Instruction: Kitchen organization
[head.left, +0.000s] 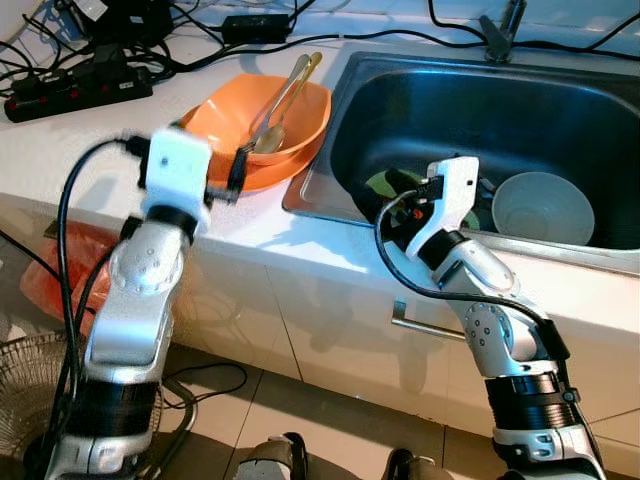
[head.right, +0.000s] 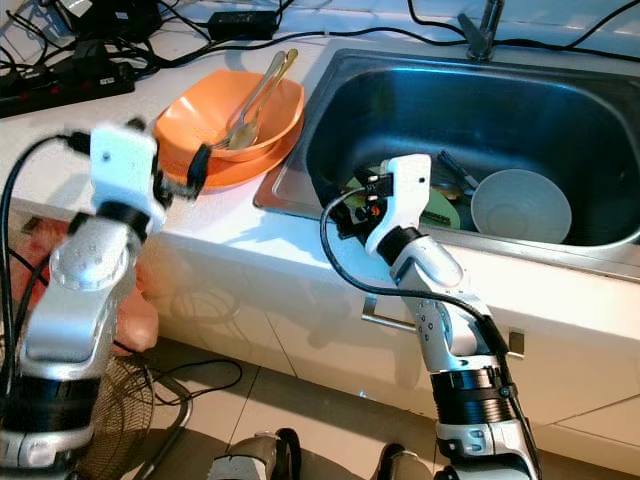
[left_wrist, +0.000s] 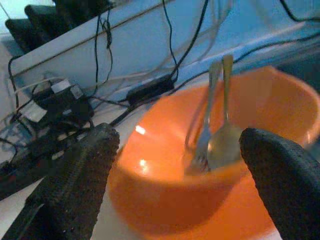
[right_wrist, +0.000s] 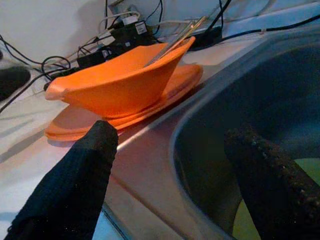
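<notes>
Orange bowl (head.left: 262, 118) on an orange plate (head.left: 268, 172), counter beside the sink's (head.left: 350, 95) left rim; fork (left_wrist: 204, 131) and spoon (left_wrist: 226, 135) lean inside. Left hand (left_wrist: 175, 170) spread wide, empty, just before the bowl. Right hand (right_wrist: 170, 175) gaping, empty, at the sink's near-left corner. White bowl (head.left: 542, 208) in the sink; green item (head.left: 385, 183) there partly hidden.

An orange bowl (head.right: 205, 105) sat on an orange plate (head.right: 243, 168) on the white surface (head.right: 60, 140), just beside the sink (head.right: 330, 90). A fork and a spoon (head.right: 255, 100) leaned in the bowl. The left hand (head.right: 195, 170) hovered at the plate's near edge, away from the sink. The right hand (head.right: 365, 205) reached over the sink's near rim. Inside the sink lay a white bowl (head.right: 520, 205) and something green (head.right: 440, 212). Black cables and a power strip (head.right: 60, 85) lay on the surface beyond the bowl, away from the sink.
</notes>
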